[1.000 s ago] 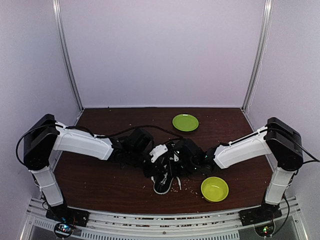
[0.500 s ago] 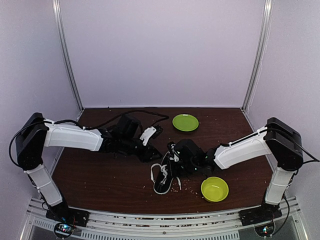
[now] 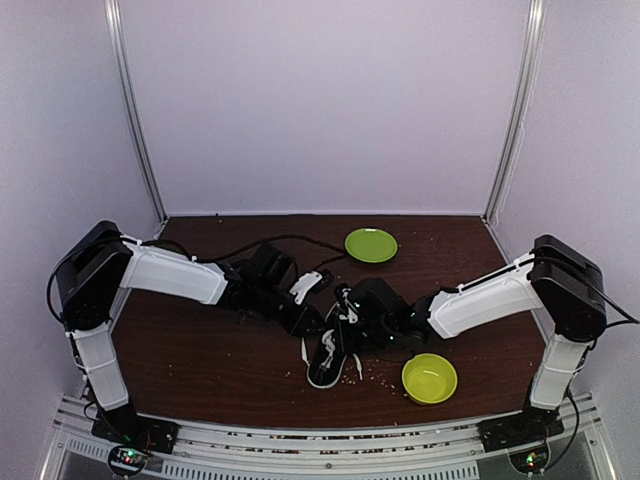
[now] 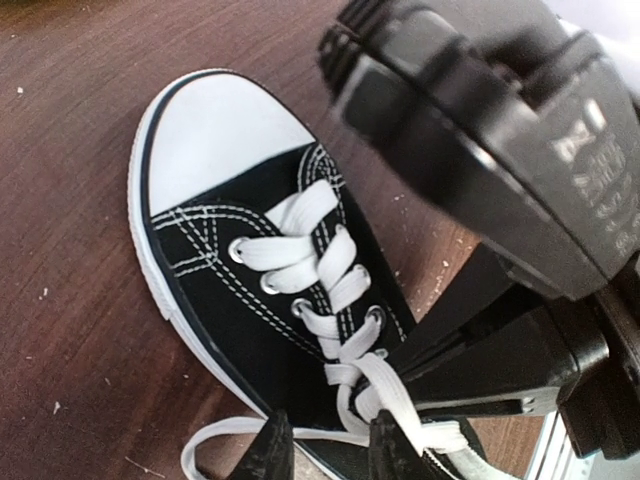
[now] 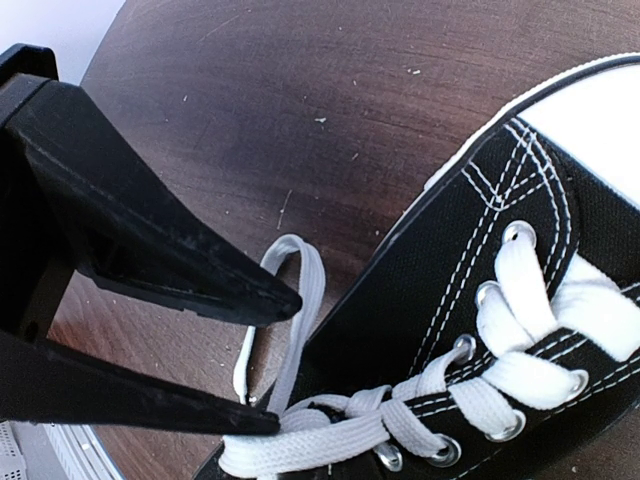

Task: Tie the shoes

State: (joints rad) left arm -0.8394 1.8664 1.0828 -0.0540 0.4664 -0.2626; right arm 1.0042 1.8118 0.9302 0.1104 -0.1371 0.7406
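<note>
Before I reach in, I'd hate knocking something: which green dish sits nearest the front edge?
The deep bowl, front right of the shoe; the flat plate lies far back.

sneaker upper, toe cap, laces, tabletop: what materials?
Upper: black woven canvas, matte, white stitching visible. Toe cap: smooth white, likely rubber. Laces: flat white woven fabric. Tabletop: dark brown wood grain, slight sheen; possibly laminate.

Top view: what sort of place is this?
Probably a robot test booth: plain walls enclose a table with two arms bolted at its edge and a sneaker on it.
</note>
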